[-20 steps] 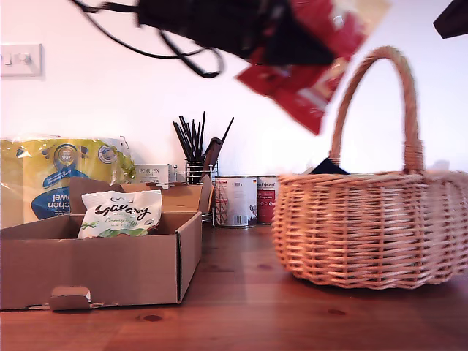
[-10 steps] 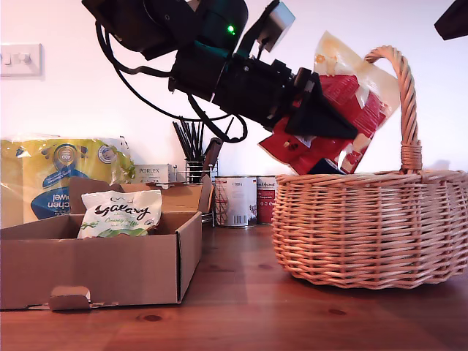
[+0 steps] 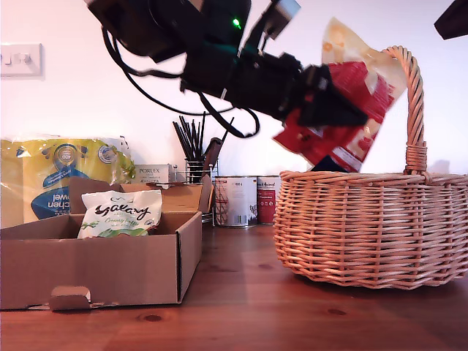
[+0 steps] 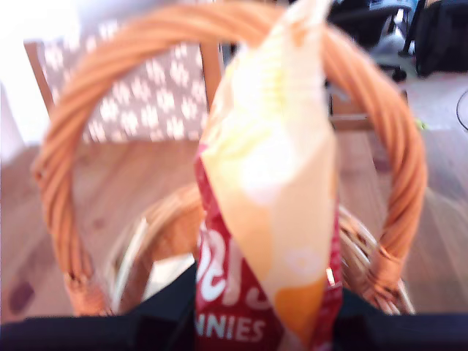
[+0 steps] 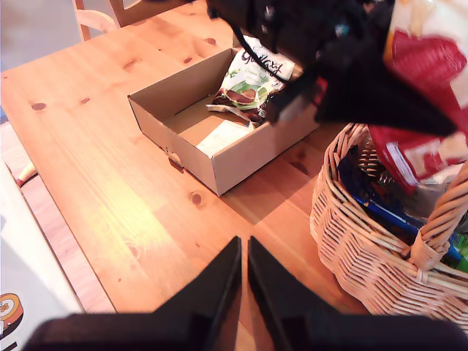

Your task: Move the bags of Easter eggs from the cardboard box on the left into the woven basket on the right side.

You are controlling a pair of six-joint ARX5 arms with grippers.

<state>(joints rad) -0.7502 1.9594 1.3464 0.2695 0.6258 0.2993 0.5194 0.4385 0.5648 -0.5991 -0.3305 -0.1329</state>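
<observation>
Red-and-cream plastic crinkles in my first hand (image 3: pixel 344 110), which pinches the red-and-cream bag (image 3: pixel 349 95) high above the woven basket (image 3: pixel 369 227), just under the arch of its handle (image 3: pixel 413 102). In the first wrist view the bag (image 4: pixel 270 219) hangs framed by that handle (image 4: pixel 66 183), with the basket's mouth below it. The basket stands on the wooden tabletop (image 3: pixel 241 307) at the exterior view's right, and the second wrist view shows blue pouches (image 5: pixel 380 201) already lying inside it.

At the exterior view's left sits the cardboard box (image 3: pixel 95 267), well apart from the basket, with a white Galaxy bag (image 3: pixel 121 213) propped upright inside. The second wrist view shows that bag (image 5: pixel 256 73) leaning at the box's far end, with a darker pouch (image 5: pixel 238 110) beside it.

My second hand (image 5: pixel 243 281) hangs high over bare tabletop (image 5: pixel 110 190) between box and basket, its fingers pressed together on nothing.

Behind the box stand a yellow-and-blue paper-towel pack (image 3: pixel 62 175), a white Porlex carton (image 3: pixel 153 174), a wire holder of dark utensils (image 3: pixel 196 157) and two tins (image 3: pixel 245 199).
</observation>
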